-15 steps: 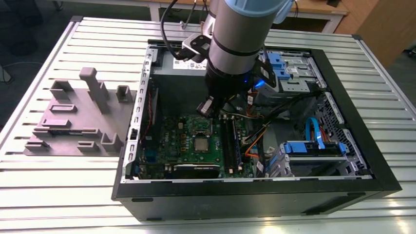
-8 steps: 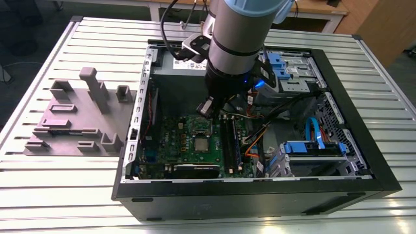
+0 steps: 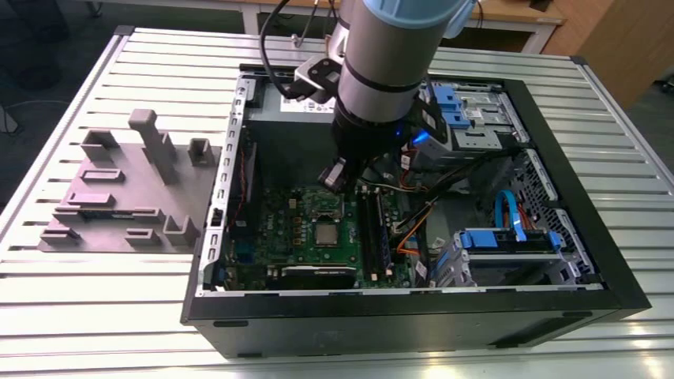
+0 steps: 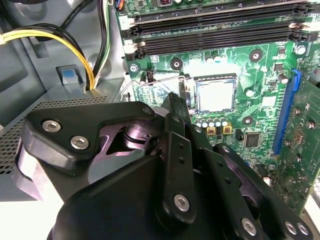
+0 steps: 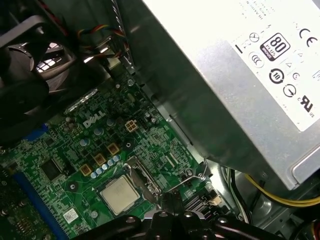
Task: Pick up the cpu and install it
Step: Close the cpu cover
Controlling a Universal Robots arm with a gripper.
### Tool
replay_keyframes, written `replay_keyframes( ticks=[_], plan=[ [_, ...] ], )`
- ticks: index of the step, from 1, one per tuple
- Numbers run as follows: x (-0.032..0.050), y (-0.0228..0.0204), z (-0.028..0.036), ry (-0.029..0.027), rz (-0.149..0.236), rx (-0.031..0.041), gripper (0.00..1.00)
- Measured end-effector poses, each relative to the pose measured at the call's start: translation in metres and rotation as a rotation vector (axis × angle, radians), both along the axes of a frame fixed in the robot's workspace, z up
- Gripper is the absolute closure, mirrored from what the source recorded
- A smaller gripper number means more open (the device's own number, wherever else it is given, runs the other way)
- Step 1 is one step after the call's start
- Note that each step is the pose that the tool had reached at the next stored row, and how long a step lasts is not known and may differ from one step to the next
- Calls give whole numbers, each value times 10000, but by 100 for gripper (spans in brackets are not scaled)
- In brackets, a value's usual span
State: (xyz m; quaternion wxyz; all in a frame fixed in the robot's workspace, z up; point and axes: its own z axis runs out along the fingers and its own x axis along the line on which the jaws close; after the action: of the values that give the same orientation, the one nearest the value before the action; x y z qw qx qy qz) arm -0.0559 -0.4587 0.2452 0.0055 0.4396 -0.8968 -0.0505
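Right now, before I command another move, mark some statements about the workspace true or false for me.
1. The silvery-grey square cpu lies flat on the green motherboard. True.
2. The end effector carries the cpu. False: the cpu lies on the board, apart from the end effector, which hovers beside it.
3. The grey moulded fixture block sits inside the black computer case. False: it rests outside on the slatted metal table, at the exterior view's left of the case.
4. Yellow cables run beside the silver power supply box. True.
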Motion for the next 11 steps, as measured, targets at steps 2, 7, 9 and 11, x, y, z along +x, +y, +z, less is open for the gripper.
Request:
replay_keyframes(
  ticks=[2,7,9,11],
  plan=[
    [-1,-7,0,1,0,-3,89],
    [-4,-26,0,1,0,-27,89],
    [-5,-38,0,1,1,-29,89],
    [-6,-55,-1,1,0,-28,89]
  ],
)
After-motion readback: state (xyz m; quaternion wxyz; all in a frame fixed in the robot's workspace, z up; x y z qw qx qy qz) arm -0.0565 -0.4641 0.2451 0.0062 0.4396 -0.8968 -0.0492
